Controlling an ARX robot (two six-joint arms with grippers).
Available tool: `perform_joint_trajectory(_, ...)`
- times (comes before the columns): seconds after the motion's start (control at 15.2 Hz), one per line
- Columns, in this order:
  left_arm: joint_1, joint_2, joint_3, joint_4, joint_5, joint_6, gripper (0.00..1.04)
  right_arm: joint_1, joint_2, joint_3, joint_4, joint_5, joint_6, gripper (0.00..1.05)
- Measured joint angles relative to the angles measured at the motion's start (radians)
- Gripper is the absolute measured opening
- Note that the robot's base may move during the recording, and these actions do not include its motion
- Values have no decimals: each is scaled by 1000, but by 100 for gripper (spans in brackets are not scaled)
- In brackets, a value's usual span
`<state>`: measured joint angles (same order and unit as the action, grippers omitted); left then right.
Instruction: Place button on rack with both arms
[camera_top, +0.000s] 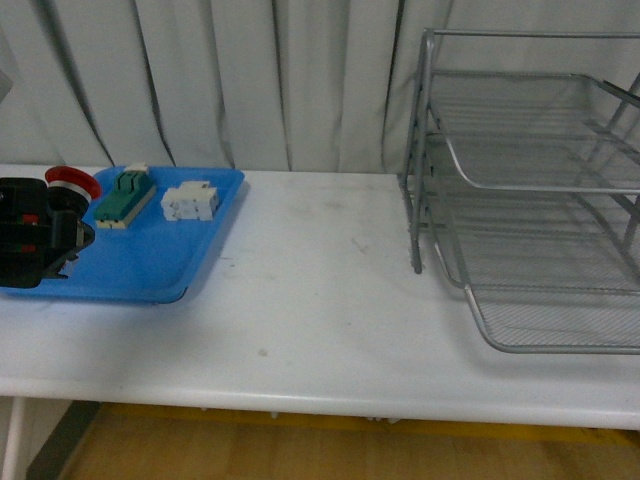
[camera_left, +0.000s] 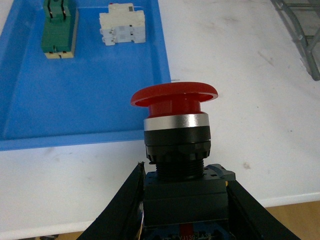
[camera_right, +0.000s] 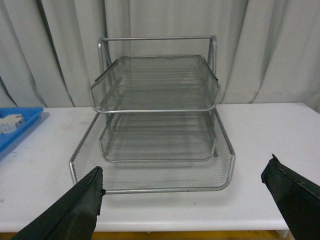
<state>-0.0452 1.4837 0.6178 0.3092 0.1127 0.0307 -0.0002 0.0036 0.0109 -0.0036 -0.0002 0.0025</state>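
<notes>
My left gripper (camera_top: 45, 235) is shut on the button (camera_left: 176, 130), whose red mushroom cap (camera_top: 72, 182) shows above the black arm at the far left, over the blue tray (camera_top: 170, 262). In the left wrist view the black fingers (camera_left: 122, 200) clamp the button's dark blocky body, with the cap above the table just off the tray's edge. The silver wire-mesh rack (camera_top: 540, 200) stands at the right, its bottom tray pulled out. My right gripper (camera_right: 185, 200) is open and empty, facing the rack (camera_right: 157, 115) from the table's front edge.
On the blue tray (camera_left: 75, 100) lie a green-topped switch (camera_top: 124, 197) and a white block (camera_top: 190, 201); both also show in the left wrist view, the switch (camera_left: 59, 27) and the block (camera_left: 122, 25). A white curtain hangs behind the white table (camera_top: 320, 300).
</notes>
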Motion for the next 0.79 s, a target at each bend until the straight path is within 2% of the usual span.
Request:
perform_joint_trajectory(0.53, 17, 0, -25, 14, 15, 1, 36, 0, 0, 0, -2, 0, 0, 98)
perform_joint_trajectory(0.79, -2, 0, -27, 25, 19, 1, 36, 0, 0, 0, 2, 0, 0, 98)
